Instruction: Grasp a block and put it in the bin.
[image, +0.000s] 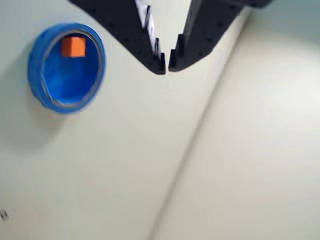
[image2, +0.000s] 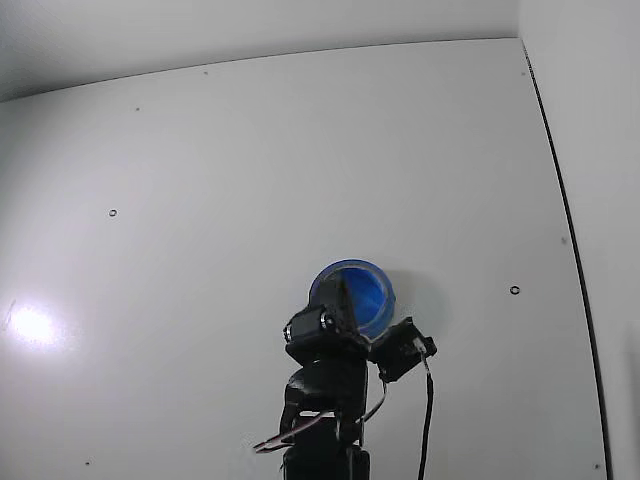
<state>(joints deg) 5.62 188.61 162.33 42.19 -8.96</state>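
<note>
Block (image: 73, 47) sits inside the bin (image: 35, 75), upper left of the wrist view; tool (image: 166, 64) closed, empty; block looks light, rigid, best pinched across flat opposite faces

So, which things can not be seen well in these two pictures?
- The block: it shows in the wrist view inside the bin, but in the fixed view the arm covers the near part of the bin, and no block is seen.
- The fingers: in the fixed view the arm's own body hides them.
- A small dark mark at the wrist view's left edge: blurred and cut off.
</note>
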